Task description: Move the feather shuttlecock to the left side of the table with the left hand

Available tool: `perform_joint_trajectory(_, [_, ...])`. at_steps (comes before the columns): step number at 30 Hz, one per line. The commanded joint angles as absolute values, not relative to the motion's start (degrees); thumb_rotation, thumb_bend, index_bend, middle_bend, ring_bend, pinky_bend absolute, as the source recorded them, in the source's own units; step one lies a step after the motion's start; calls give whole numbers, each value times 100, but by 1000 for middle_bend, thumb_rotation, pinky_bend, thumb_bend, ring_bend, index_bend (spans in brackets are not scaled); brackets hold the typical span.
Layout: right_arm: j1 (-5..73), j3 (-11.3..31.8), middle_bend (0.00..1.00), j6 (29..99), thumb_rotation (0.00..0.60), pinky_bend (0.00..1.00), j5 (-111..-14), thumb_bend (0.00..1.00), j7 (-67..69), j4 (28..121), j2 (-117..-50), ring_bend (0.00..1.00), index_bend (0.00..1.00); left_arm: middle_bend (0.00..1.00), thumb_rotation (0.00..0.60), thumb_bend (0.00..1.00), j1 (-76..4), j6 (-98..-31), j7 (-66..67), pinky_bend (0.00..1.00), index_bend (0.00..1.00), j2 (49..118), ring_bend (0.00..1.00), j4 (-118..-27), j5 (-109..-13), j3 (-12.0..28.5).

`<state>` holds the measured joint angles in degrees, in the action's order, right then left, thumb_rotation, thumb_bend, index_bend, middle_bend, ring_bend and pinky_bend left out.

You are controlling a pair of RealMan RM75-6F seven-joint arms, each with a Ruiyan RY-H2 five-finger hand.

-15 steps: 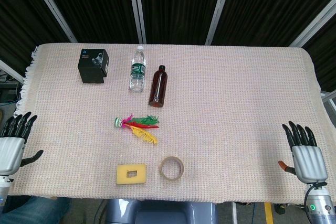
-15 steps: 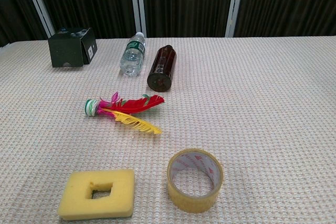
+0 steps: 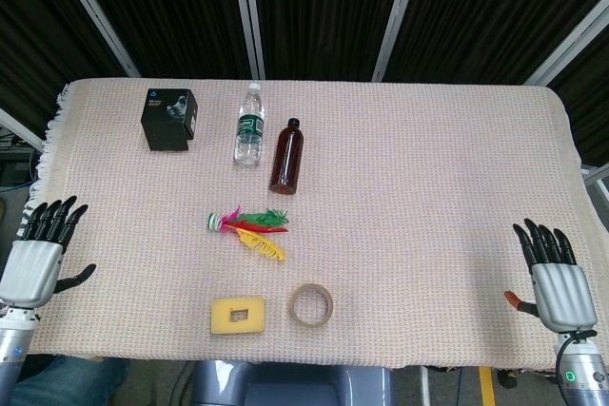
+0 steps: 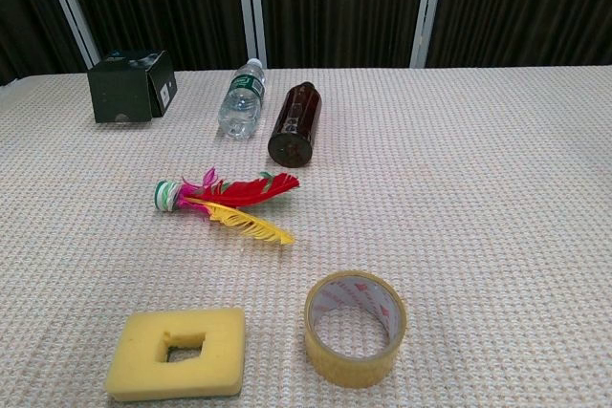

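Clearly the left hand (image 3: 36, 259) was empty with fingers spread, well apart from the feather shuttlecock (image 3: 245, 228), whose soft feathers could bend or slip if pinched instead of its base.

Feather shuttlecock (image 3: 245, 226) mid-table, lying flat. Behind it: box (image 3: 169, 119) far left, water bottle (image 3: 248, 125) and glass bottle (image 3: 289, 155) side by side, both lying down. In front: foam sponge (image 3: 238, 315), tape roll (image 3: 311, 304) just right of it.

A desk (image 3: 428, 168) under a beige woven cloth (image 4: 478, 188); behind it, dark curtains (image 3: 324, 7) between pale metal posts (image 3: 249, 11).
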<state>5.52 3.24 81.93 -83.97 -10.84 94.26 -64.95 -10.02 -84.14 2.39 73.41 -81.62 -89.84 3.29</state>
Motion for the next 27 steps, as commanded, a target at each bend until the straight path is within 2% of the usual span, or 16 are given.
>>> perform_joint_trajectory(1, [587,320,0,8141,600,0,-8405,73,-1085,9431,-6501,0,0,0,600,184,-1311,-8358,-18,0,187,7763,0,-7728,-9214,449])
perform_joint_trajectory(9, [722,351,0,7914,600,0,-8332,72,-1088,9391,-6520,0,0,0,600,243,-2148,-7503,-58,0,362,8916,0,-6945,-9145,661])
perform_joint_trajectory(14, [765,361,0,7772,600,0,-8241,72,-866,9343,-6453,0,0,0,600,245,-2711,-6956,-22,0,379,9629,0,-6334,-9030,820])
perform_joint_trajectory(22, [852,385,0,7543,600,0,-8125,72,-515,9243,-6341,0,0,0,600,276,-3481,-6774,-784,0,403,10849,0,-5004,-9173,910])
perform_joint_trajectory(27, [870,386,0,7517,600,0,-8110,71,-443,9208,-6325,0,0,0,600,234,-3816,-6695,-1237,0,404,11371,0,-4387,-9275,806])
